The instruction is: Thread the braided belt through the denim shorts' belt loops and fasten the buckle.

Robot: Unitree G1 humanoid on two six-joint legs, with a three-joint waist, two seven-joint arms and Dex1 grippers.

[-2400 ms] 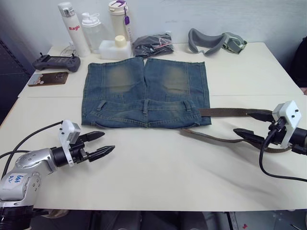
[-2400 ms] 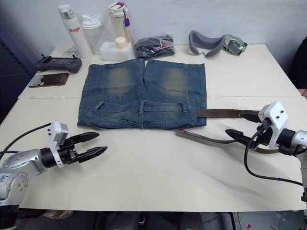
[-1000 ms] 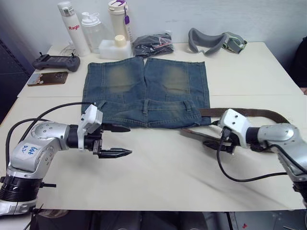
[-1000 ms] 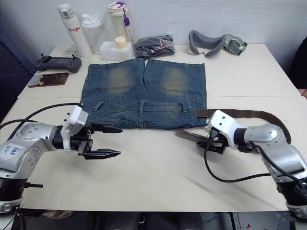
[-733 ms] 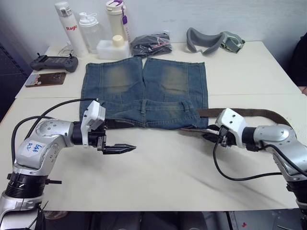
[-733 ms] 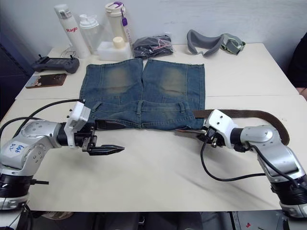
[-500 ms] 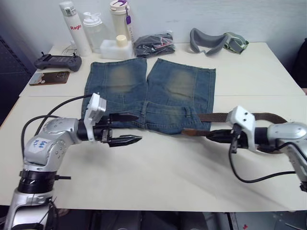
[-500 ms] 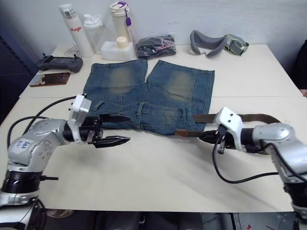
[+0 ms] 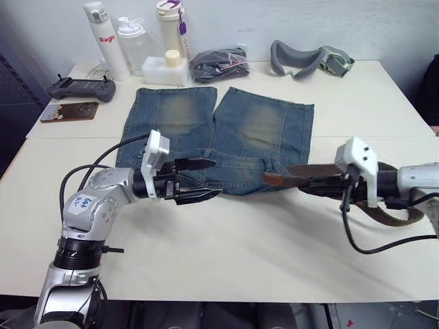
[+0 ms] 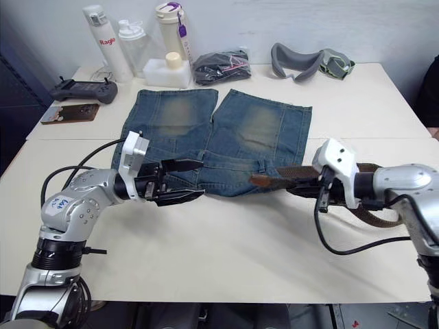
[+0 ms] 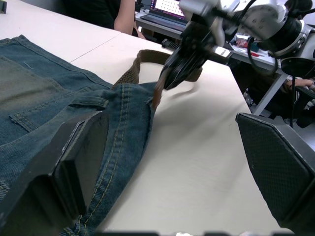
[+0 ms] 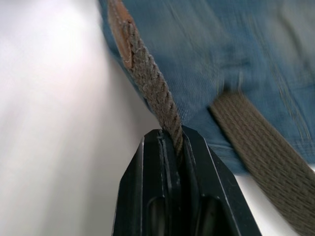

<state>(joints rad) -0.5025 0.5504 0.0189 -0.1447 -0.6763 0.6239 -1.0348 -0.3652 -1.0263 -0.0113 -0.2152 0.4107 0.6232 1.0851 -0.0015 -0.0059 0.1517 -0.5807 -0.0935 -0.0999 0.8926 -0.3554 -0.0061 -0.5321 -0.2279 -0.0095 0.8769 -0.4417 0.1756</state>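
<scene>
The belt (image 9: pixel 322 177) lies on the right of the desk (image 9: pixel 274 247), its tan tip (image 9: pixel 272 179) raised just off the near right corner of the shorts (image 9: pixel 219 137). The right end effector (image 12: pixel 173 142) is clenched on the strap a little behind that tip, and the rest of the strap runs right in a loop past the arm. The buckle cannot be made out. The shorts lie flat in the middle of the desk, waistband toward the near edge, legs pointing far. The left end effector (image 9: pixel 202 179) hangs released over the near left part of the waistband, one finger above the denim and one at its hem, gripping nothing.

The risks, as I judge them: the tip juts out well ahead of the grip, so it may droop or twist and slide over a loop (image 11: pixel 89 103) instead of under it. The denim near the right corner already looks bunched; a push from the belt could shove the shorts sideways, since the left end effector is not pinning them. The trailing strap could also snag on the right arm's cable (image 9: pixel 370 243).

Containers stand along the far left edge: a white bottle (image 9: pixel 99 41) marked in red, a clear bottle (image 9: pixel 130 42), a lidded cup (image 9: pixel 171 27) with a purple tag, and a low white tub (image 9: pixel 164 68). Their contents cannot be told.
</scene>
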